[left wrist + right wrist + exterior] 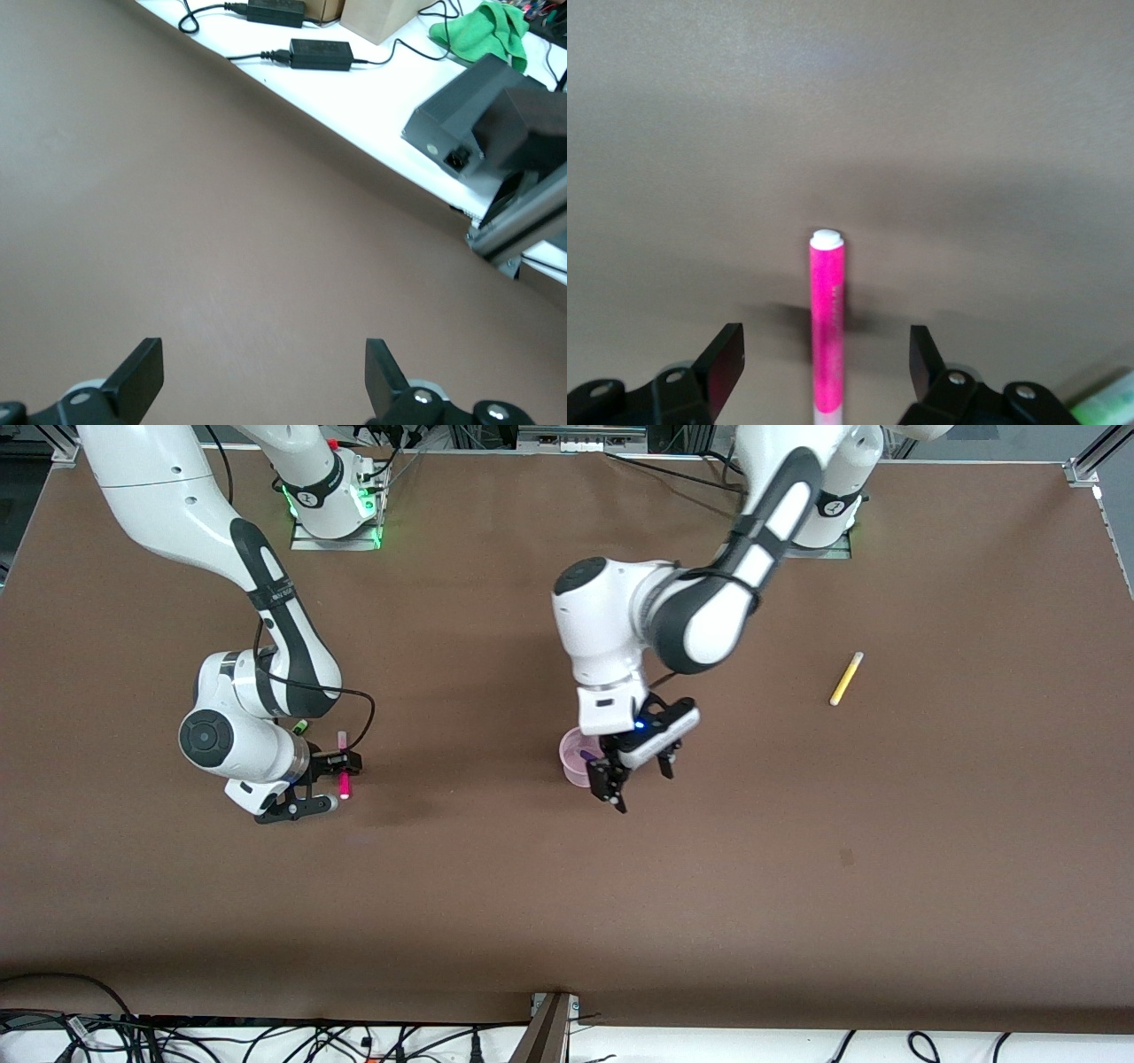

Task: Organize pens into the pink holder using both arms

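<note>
The brown matte surface (797,850) has wide bare room along the edge nearest the front camera and at the left arm's end, where only a slim yellow marker pen (846,678) lies, well apart from everything else. Four pens show in all, and one holder. The small pale pink translucent round cup (576,757) stands near the middle, with a dark purple pen (587,755) inside it. The left hand (640,778) hangs well above the cup's rim, its black fingers (140,376) spread wide and holding nothing — its wrist view shows only bare brown between them, with the surface's edge and a white ledge of cables past it. Toward the right arm's end, the right hand (325,782) is down at the surface, fingers (723,365) wide apart on either side of the magenta-pink pen (827,323) with its pale tip, not touching it. A light green pen (300,727) lies just beside that wrist, mostly hidden by the arm.
</note>
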Motion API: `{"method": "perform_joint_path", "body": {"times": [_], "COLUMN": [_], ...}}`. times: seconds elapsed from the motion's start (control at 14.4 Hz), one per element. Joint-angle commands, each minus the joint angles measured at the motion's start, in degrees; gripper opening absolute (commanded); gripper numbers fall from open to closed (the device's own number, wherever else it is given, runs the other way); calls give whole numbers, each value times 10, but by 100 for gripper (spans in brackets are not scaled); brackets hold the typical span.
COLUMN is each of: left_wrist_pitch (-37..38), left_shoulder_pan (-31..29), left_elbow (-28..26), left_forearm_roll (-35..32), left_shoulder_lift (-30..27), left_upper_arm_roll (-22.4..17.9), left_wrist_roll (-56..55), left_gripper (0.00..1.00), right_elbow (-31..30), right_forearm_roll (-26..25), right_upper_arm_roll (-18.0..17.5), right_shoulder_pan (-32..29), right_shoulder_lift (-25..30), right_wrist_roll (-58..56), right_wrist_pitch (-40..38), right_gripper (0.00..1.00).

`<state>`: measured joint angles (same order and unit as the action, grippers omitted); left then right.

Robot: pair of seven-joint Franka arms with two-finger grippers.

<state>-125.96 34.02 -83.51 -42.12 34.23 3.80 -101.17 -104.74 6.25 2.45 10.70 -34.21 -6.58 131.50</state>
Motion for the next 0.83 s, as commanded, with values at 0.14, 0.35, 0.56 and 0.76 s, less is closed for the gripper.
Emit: {"method": "perform_joint_path", "body": {"times": [0.14, 0.35, 0.56, 0.76], "left_wrist_pitch": [34, 55, 78, 110], "left_shoulder_pan": [-80, -126, -160, -194], "left_elbow": [-9, -9, -8, -8], "left_forearm_roll": [141, 208, 260, 306], "left_shoulder_lift": [-70, -100, -121, -140], "left_upper_arm_roll": [8, 8, 8, 8], "left_wrist_roll": [226, 346, 448, 553], "left_gripper": [100, 100, 100, 100], "right_elbow": [-3, -3, -5, -5], "right_forearm_roll": [15, 15, 15, 15], "right_upper_arm_roll": [-2, -2, -2, -2], "right_shoulder_pan": [0, 0, 0, 0], "right_shoulder_lift": [-4, -7, -12, -14], "right_wrist_roll": [3, 2, 2, 2], "right_wrist_pitch": [8, 8, 17, 17], "right_gripper": [70, 57, 52, 46]}}
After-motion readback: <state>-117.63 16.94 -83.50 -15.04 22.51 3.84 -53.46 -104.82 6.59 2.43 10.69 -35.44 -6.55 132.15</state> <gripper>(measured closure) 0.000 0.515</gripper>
